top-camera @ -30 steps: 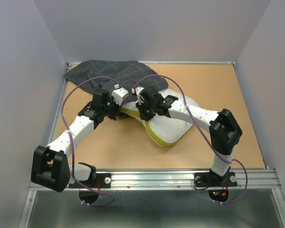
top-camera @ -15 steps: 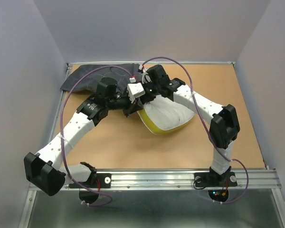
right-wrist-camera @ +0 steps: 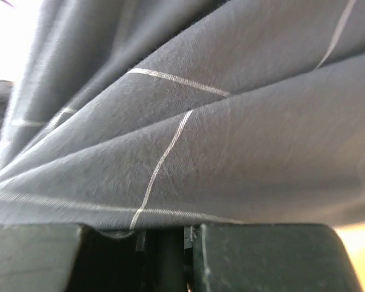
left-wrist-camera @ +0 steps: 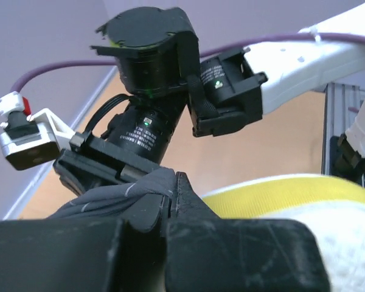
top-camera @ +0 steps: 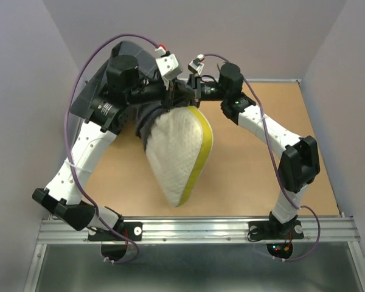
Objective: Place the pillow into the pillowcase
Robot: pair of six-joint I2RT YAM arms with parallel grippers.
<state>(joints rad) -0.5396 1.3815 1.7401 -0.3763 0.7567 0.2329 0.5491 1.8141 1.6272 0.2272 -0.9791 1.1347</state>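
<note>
Pillow (top-camera: pixel 176 152) hangs; pillowcase (right-wrist-camera: pixel 182 121) fills right wrist view.

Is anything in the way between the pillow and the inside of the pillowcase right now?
No foreign object visible. The pillow hangs mostly outside; only bunched folds of the pillowcase, pinched by the left gripper and right gripper, crowd its upper end.

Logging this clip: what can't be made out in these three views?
Top view: how far the pillow sits inside the pillowcase; the left gripper and right gripper cover its upper end and the opening.
Right wrist view: pillowcase cloth fills the frame, blurred at left, hiding the pillow.
Left wrist view: the left gripper's body blocks the lower frame; the pillow is cut off by the right edge.
</note>
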